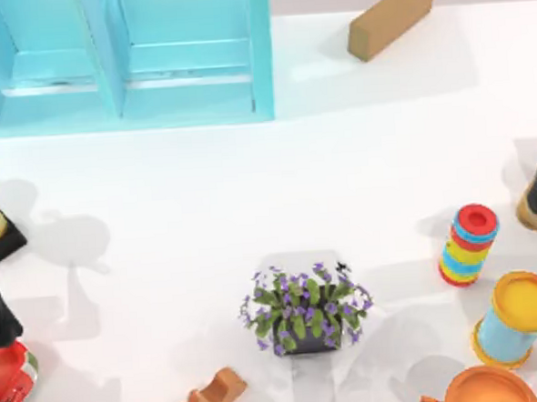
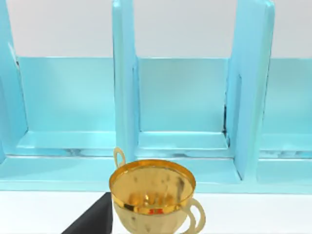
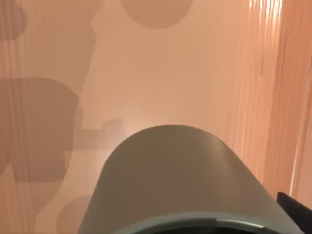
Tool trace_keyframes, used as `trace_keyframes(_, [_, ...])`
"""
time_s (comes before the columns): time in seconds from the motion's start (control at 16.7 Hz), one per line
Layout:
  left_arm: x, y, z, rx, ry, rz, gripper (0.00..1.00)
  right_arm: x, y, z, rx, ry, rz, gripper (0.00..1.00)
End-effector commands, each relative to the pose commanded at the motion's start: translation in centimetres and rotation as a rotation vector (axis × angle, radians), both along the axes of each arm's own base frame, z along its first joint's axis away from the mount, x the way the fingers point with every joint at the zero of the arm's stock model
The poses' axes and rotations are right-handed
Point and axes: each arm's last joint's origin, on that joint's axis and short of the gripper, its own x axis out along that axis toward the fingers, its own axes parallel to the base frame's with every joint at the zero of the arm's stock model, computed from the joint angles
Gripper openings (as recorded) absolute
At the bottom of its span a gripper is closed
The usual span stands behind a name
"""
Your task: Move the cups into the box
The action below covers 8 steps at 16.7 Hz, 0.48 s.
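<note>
Two compartments of the cyan box (image 1: 260,65) face you at the far left of the table, with a divider wall between them. In the left wrist view the box stands behind a gold trophy cup (image 2: 152,192), which sits close in front of its low front wall. From the top, this trophy is at the left edge of the table, on a black base.

In the right wrist view, the olive-grey cup (image 3: 180,180) is very close to the camera, with its rim toward the lens. A dark corner of the right gripper (image 3: 295,210) is just beside the wall of the cup. You cannot tell if this claw is spread or is pinching the cup.

On the table you also find a tan block (image 1: 390,16) at the far side, right of the box. A potted plant with purple flowers (image 1: 304,310) stands near the middle. A striped cylinder (image 1: 468,243) and a yellow-lidded tub (image 1: 517,318) stand at the right.
</note>
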Motion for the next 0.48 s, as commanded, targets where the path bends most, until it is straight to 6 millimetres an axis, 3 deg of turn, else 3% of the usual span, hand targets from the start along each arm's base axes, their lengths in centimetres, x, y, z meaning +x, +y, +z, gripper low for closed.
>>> trace_keyframes(0.18, [0.0,0.0,0.0,0.0,0.0,0.0,1.0,0.1,0.2,-0.9,0.0,-0.003,0.0,0.0])
trace_keyframes(0.48, [0.0,0.0,0.0,0.0,0.0,0.0,1.0,0.2,0.5,-5.1,0.0,-0.008,-0.001,0.0])
